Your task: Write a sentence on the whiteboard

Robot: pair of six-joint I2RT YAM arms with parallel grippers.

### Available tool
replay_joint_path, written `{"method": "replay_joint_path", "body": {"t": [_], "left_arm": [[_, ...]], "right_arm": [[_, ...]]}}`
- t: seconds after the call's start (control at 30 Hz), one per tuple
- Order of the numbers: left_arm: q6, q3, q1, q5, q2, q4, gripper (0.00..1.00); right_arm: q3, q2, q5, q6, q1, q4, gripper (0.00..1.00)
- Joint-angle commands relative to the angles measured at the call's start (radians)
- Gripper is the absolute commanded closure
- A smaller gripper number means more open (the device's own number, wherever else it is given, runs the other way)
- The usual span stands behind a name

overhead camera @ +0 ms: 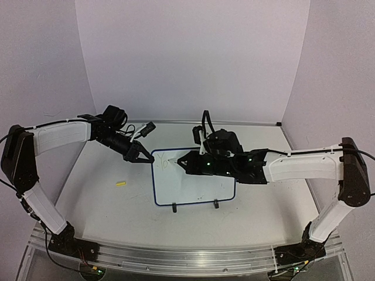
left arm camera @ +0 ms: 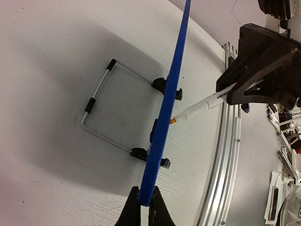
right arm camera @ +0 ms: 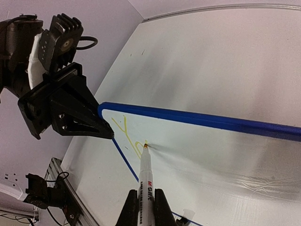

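The whiteboard (overhead camera: 196, 181), white with a dark blue frame, stands on two black feet mid-table. My left gripper (overhead camera: 138, 156) is shut on its top left corner; in the left wrist view the blue edge (left arm camera: 164, 122) sits pinched in that gripper (left arm camera: 145, 203). My right gripper (right arm camera: 145, 207) is shut on a white marker (right arm camera: 145, 174) whose orange tip touches the board (right arm camera: 225, 160). The sentence (right arm camera: 129, 136) is only a yellow-green "Y" and the start of another letter near the corner. The right gripper (overhead camera: 186, 161) is over the board's upper left.
A small yellow marker cap (overhead camera: 120, 183) lies on the table left of the board. The board's wire stand (left arm camera: 101, 110) rests behind it. An aluminium rail (overhead camera: 176, 260) runs along the near table edge.
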Motion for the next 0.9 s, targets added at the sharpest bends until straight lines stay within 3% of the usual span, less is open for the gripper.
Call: {"method": "replay_joint_path", "body": {"t": [0.0,0.4,0.87], "left_arm": [[0.024,0.018,-0.009,-0.078,-0.007,-0.04,1.0],[0.025,0.018,-0.01,-0.08,-0.013,-0.04,1.0],[0.025,0.019,-0.012,-0.081,-0.014,-0.042,1.0]], "right_arm": [[-0.001,-0.008,0.024,0.017,-0.007,-0.005,1.0],[-0.067,-0.026,0.019,0.051,-0.006,-0.01,1.0],[-0.002,-0.076,0.098,0.004,-0.006,-0.045,1.0]]}}
